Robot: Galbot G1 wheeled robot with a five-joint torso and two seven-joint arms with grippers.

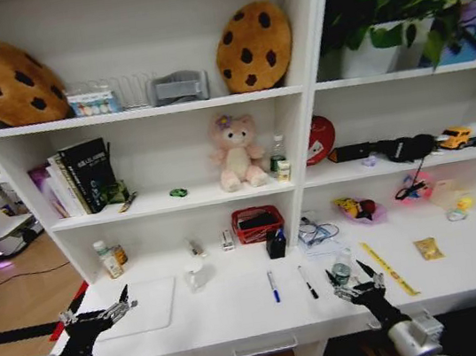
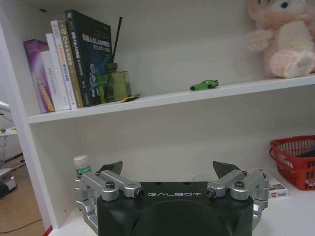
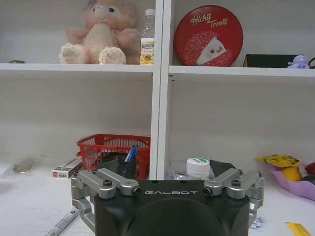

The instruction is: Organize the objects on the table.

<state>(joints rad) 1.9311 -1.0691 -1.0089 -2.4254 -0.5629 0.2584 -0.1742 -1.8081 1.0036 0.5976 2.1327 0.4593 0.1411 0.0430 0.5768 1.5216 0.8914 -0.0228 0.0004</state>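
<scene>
The silver laptop (image 1: 141, 305) lies shut at the left of the white table (image 1: 241, 316). My left gripper (image 1: 98, 319) hovers open over its near left corner, fingers spread wide (image 2: 167, 169). A white cup (image 1: 195, 275) stands right of the laptop. A blue pen (image 1: 273, 286) and a black pen (image 1: 308, 282) lie mid-table. My right gripper (image 1: 359, 288) is open just in front of a small white-capped bottle (image 1: 341, 268) (image 3: 198, 168). Another white-capped bottle (image 1: 104, 259) (image 2: 82, 164) stands at the back left. A tiny green toy car sits on the shelf above.
A red basket (image 1: 257, 223) (image 3: 113, 147) and a black pen holder (image 1: 276, 243) stand at the back of the table. A yellow ruler (image 1: 386, 268) and a small packet (image 1: 428, 248) lie to the right. Books (image 1: 81, 176) and a plush bear (image 1: 237, 151) fill the shelf.
</scene>
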